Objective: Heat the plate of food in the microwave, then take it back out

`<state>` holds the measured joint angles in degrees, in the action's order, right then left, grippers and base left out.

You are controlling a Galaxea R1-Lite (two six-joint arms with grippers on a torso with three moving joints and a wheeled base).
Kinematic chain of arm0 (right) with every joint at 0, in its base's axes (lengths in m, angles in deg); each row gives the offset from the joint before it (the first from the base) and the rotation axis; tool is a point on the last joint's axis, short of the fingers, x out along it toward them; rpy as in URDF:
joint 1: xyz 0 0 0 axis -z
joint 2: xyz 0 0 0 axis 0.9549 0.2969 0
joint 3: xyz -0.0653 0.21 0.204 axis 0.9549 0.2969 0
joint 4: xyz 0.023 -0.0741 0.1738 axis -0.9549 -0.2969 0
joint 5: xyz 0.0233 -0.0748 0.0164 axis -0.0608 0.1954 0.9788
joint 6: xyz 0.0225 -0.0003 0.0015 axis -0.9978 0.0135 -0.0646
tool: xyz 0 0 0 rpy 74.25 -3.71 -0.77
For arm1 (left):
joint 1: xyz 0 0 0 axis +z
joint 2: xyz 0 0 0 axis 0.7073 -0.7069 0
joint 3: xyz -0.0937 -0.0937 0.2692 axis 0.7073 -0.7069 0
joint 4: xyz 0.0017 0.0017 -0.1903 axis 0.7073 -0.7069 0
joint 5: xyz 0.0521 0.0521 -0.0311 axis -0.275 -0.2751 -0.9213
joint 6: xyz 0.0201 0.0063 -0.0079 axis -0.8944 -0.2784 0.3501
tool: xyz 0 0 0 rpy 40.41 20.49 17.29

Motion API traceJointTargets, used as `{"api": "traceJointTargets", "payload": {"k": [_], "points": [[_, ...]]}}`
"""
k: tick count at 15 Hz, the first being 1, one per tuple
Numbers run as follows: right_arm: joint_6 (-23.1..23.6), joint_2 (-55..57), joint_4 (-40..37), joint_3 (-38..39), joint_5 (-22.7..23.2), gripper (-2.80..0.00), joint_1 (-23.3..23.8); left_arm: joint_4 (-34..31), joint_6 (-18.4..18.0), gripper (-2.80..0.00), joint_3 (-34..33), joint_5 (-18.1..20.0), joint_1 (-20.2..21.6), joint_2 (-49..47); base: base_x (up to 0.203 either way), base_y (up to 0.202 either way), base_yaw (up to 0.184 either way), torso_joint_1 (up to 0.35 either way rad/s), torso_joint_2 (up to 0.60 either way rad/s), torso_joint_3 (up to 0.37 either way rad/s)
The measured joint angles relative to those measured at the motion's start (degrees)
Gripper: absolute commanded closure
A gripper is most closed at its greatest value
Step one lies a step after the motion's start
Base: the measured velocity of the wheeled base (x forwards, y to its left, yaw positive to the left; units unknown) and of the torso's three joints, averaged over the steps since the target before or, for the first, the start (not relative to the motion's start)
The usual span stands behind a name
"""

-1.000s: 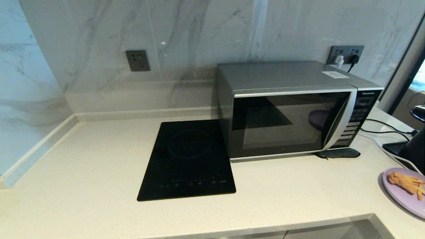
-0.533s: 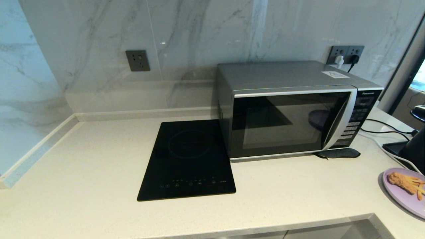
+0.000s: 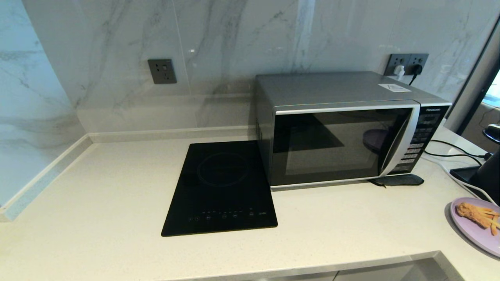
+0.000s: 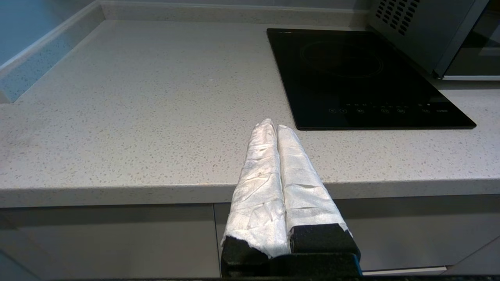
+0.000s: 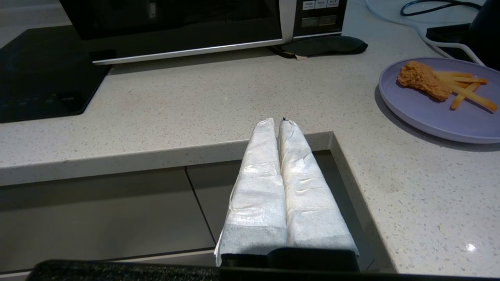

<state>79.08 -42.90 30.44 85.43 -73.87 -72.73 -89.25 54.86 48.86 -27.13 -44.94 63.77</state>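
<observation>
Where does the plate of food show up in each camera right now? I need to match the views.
Head view: plate of food sits at the far right edge of the counter, partly cut off, right of the microwave.
Left wrist view: not in it.
Right wrist view: plate of food lies on the counter beyond the shut right gripper.
Shared landmark: the black hob.

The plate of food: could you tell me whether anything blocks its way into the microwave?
Yes. The microwave's door is closed, so the plate of food, on the counter at the right, cannot go in yet. The counter between them looks bare apart from a dark flat object by the microwave's front corner.
</observation>
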Motion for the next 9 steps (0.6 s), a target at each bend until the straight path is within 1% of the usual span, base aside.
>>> {"api": "traceJointTargets", "payload": {"k": [9], "points": [[-0.02, 0.0, 0.0, 0.0, 0.0, 0.0, 0.0, -0.02, -0.01, 0.0, 0.0, 0.0, 0.0, 0.0, 0.0, 0.0, 0.0, 0.0, 0.0, 0.0]]}}
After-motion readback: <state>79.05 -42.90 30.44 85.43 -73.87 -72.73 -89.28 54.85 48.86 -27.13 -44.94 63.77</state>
